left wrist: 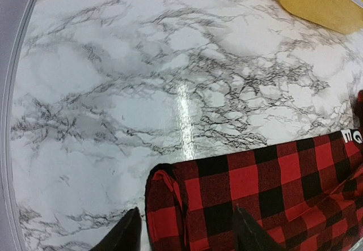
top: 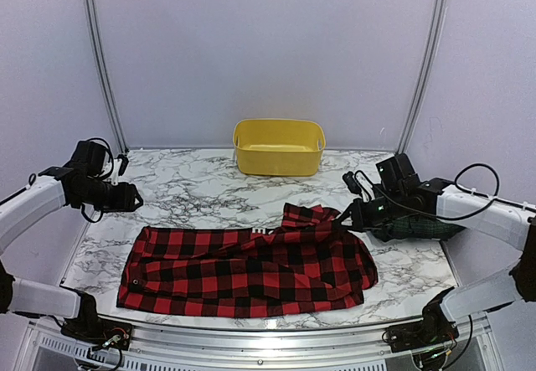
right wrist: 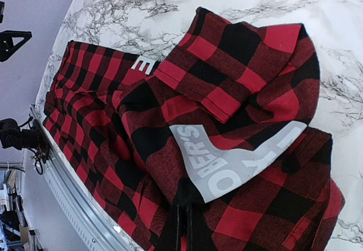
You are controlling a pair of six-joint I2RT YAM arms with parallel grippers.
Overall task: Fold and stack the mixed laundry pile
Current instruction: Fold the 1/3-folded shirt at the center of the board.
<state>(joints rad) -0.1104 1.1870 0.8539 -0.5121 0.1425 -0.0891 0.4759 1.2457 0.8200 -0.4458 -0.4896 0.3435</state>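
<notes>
The red-and-black checked garment (top: 243, 270) is lying spread on the near part of the marble table (top: 193, 193). The right gripper (right wrist: 184, 222) is pinching its far right corner with closed jaws. The left gripper (left wrist: 187, 231) is hovering open above its left end.

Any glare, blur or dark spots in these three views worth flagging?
Top external: soft even light, faint shadows, only the near metal rail glints. Left wrist: a bright vertical glare streak on the marble table, and the tips of the left hand are dark and slightly soft. Right wrist: the red-and-black checked garment is sharp, its white label readable; the right hand sits in shadow.
</notes>
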